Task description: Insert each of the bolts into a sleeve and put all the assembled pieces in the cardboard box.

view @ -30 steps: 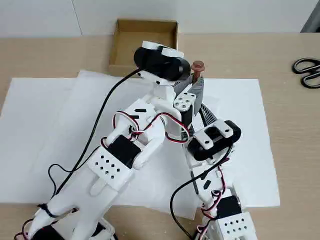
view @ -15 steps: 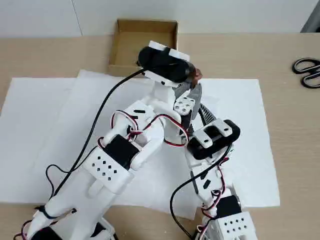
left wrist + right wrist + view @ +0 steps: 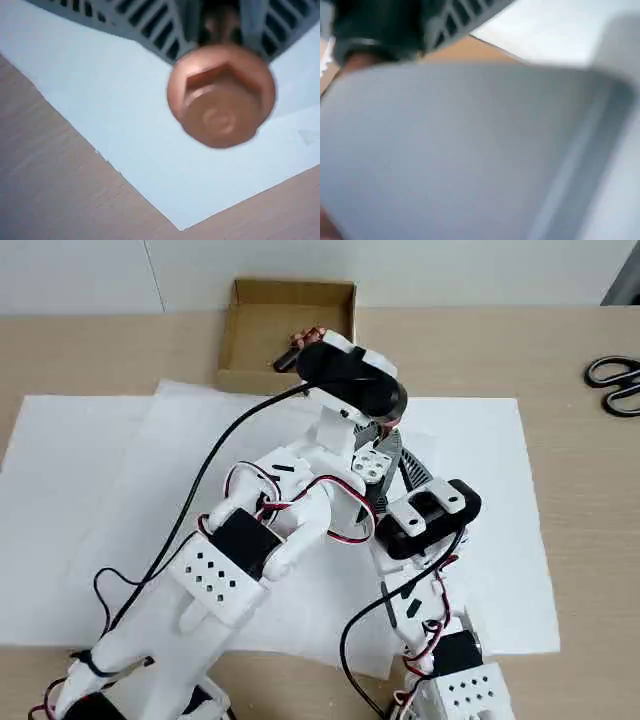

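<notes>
Grips copper bolt (image 3: 220,100) by shank in left tool (image 3: 221,57), clamped snug, head jutting past tips toward camera. Holds it over white paper (image 3: 100,100), near paper's edge, bare table (image 3: 50,190) beyond. Has right tool (image 3: 395,450) close beside left arm's wrist; cannot tell how open. Cardboard box (image 3: 265,335) at paper's far edge.

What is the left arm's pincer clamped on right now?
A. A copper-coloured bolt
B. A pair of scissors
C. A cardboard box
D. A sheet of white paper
A: the left wrist view shows a copper-coloured bolt, its hexagonal head towards the camera, clamped in the left pincer.
</notes>
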Controlling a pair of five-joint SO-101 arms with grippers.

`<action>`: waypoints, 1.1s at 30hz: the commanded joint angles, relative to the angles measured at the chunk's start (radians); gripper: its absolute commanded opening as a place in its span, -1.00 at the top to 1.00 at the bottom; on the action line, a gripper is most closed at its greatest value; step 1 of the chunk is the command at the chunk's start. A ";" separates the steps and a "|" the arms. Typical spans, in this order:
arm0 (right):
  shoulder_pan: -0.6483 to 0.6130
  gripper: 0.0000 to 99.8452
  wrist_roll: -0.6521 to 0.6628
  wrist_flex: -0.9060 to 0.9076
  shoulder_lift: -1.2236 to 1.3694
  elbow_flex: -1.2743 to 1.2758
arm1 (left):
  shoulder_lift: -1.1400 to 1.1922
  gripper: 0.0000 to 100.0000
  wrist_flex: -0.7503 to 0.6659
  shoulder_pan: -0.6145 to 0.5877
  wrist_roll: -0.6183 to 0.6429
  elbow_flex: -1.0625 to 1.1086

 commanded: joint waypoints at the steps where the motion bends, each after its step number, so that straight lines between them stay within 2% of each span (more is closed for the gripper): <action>1: -0.001 0.99 0.008 -0.004 -0.022 0.002 | -0.002 0.90 0.046 0.002 -0.006 -0.036; 5: -0.001 0.99 0.008 -0.004 -0.022 0.002 | -0.009 0.64 0.074 -0.003 0.005 -0.042; 7: -0.001 0.99 0.008 -0.004 -0.022 0.002 | -0.009 0.58 0.083 -0.003 0.026 -0.042; 11: -0.001 0.99 0.008 -0.004 -0.022 0.002 | -0.012 0.58 0.103 -0.014 0.034 -0.091; 16: -0.001 0.99 0.008 -0.004 -0.022 0.002 | -0.064 0.58 0.224 -0.101 0.054 -0.242; 19: -0.001 0.99 0.008 -0.004 -0.022 0.002 | -0.115 0.58 0.233 -0.186 0.051 -0.254; 21: -0.001 0.99 0.008 -0.004 -0.022 0.002 | -0.158 0.58 0.252 -0.288 0.052 -0.243; 24: -0.001 0.99 0.008 -0.004 -0.022 -0.005 | -0.186 0.58 0.281 -0.460 0.051 -0.142; 27: -0.001 0.99 0.008 -0.004 -0.019 -0.023 | -0.158 0.58 0.275 -0.571 0.048 0.067; 29: -0.002 0.99 0.008 -0.004 -0.016 -0.026 | -0.120 0.58 0.204 -0.606 0.046 0.211; 33: -0.004 0.99 0.008 -0.004 -0.015 -0.026 | -0.054 0.58 -0.061 -0.612 0.051 0.429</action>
